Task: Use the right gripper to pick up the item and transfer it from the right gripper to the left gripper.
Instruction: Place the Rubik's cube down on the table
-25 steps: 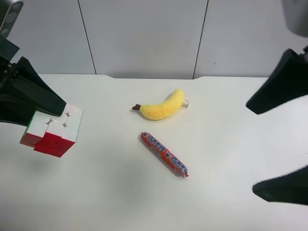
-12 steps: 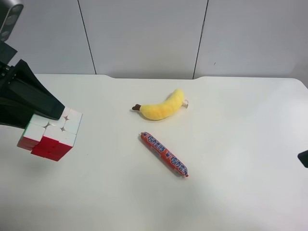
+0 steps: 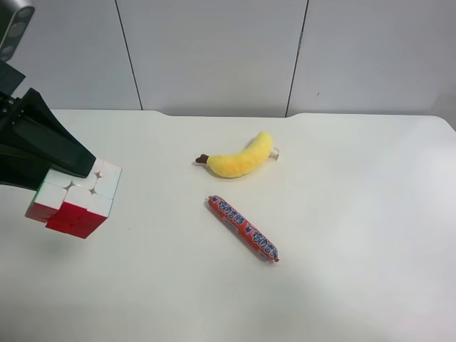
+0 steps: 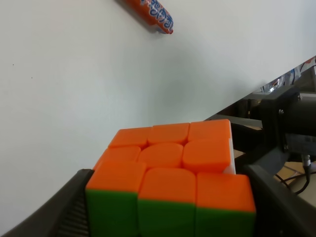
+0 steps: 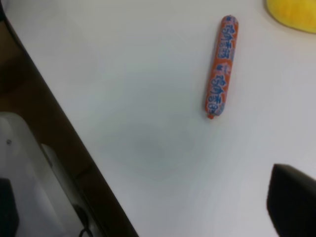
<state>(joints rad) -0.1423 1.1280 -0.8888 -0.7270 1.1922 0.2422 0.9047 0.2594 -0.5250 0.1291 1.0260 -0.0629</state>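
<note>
Puzzle cube (image 3: 75, 199), clamped in jaws of left gripper (image 4: 168, 212), shows orange only wrist-side.

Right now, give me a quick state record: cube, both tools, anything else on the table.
cube: clamped in the left tool, apparently lifted off the table
left tool: shut on the cube
right tool: only a dark tip shows in its wrist view; open
banana: lying on the table
sausage: lying near the banana, not touching it
handover: looks done
</note>
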